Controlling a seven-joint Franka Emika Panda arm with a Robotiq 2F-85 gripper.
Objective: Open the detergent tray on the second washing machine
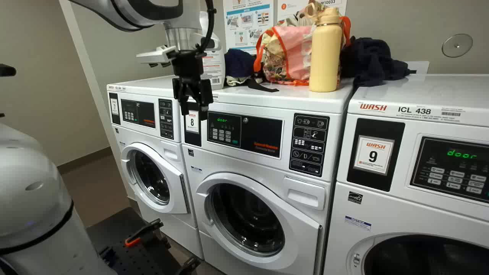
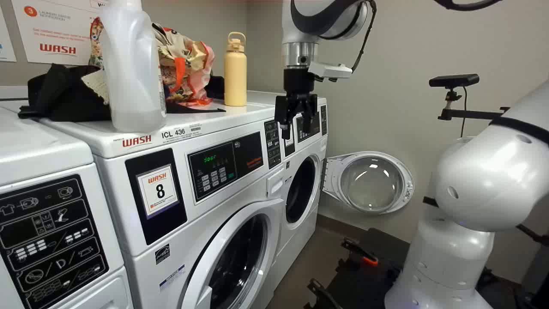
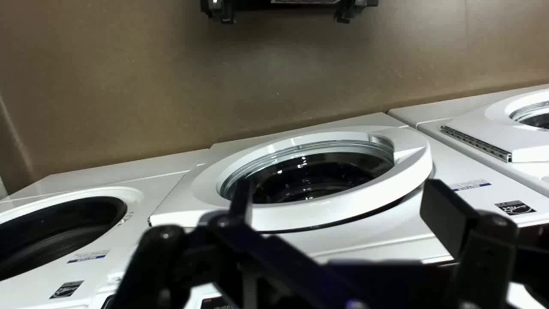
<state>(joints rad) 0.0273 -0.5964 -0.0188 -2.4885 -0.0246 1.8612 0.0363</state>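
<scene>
Gripper hangs in front of washer 8, fingers spread w/ wide gap. Det. tray, white front w/ recessed grip just below icon panel, is lower than fingertips & apart from them in both ext. views.

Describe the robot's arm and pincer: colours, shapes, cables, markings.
The arm has smooth, rounded whitish links with black trim. A silvery collar sits above the black, blocky, two-fingered pincer. A flat white housing juts out at the wrist, where a black cable runs down. I can read no lettering on the arm.
</scene>
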